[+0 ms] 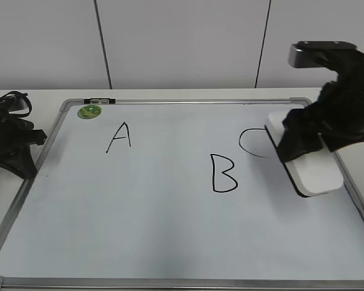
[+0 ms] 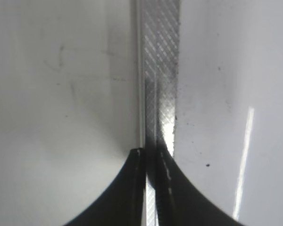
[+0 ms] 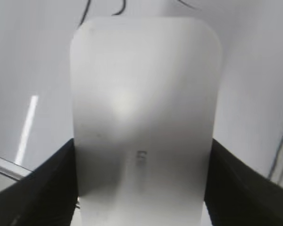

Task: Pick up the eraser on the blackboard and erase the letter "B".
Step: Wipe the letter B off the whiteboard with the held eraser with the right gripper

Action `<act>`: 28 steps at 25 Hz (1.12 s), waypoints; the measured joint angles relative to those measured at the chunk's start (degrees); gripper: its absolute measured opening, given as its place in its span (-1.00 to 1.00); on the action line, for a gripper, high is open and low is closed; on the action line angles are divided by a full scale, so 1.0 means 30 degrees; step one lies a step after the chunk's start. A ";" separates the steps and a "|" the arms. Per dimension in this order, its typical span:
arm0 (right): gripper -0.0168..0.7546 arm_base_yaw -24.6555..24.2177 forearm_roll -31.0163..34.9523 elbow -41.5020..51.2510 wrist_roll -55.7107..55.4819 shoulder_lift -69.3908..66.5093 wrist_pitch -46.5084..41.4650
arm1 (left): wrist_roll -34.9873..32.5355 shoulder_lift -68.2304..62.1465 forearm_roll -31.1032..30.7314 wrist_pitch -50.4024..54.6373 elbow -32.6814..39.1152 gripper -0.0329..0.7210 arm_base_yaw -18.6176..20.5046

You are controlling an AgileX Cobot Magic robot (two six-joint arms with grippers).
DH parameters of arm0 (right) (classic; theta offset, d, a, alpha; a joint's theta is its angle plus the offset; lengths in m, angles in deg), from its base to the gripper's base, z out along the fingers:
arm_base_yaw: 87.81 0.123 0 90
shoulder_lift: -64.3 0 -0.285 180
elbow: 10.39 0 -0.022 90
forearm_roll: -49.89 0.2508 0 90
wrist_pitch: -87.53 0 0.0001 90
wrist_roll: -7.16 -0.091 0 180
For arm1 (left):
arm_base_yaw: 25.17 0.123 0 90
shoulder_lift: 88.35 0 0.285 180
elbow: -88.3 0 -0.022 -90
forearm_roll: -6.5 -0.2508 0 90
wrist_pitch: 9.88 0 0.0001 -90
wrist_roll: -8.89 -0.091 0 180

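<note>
Blackboard (image 1: 170, 242) lies flat before pale wall panels. Right gripper (image 1: 306, 142) clamps eraser (image 1: 318, 173), partly hiding "C" (image 1: 250, 144); left gripper (image 2: 151, 188) closed, empty.

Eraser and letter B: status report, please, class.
Right pincer shut on eraser, over the C. Left pincer shut, parked at board frame. Letter B untouched. Path clear.

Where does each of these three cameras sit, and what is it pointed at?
Exterior view: sits in front of the table, looking down at a slant over the blackboard; both arms show.
Left wrist view: sits on the left arm, looking down at the board's frame; the left hand shows, shut.
Right wrist view: sits on the right arm, looking along the eraser between the right hand's fingers.
Exterior and right wrist views share the eraser.
</note>
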 joint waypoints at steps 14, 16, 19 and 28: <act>0.47 0.3314 -0.1723 -0.9496 -0.0694 -0.8896 -0.4056 | 0.0000 0.0000 0.0000 0.0013 -0.0031 -0.88 0.0000; 0.47 0.3528 -0.1921 -1.0425 -0.0694 -0.9964 -0.4290 | 0.0000 0.0000 0.0000 0.0013 -0.0031 -0.88 0.0000; 0.47 0.3592 -0.1962 -1.1370 -0.0727 -1.1325 -0.4450 | 0.0000 0.0000 0.0000 0.0042 -0.0031 -0.88 0.0000; 0.47 0.3784 -0.2257 -1.2001 -0.0764 -1.3353 -0.4332 | 0.0000 0.0000 0.0000 0.0042 -0.0031 -0.88 0.0000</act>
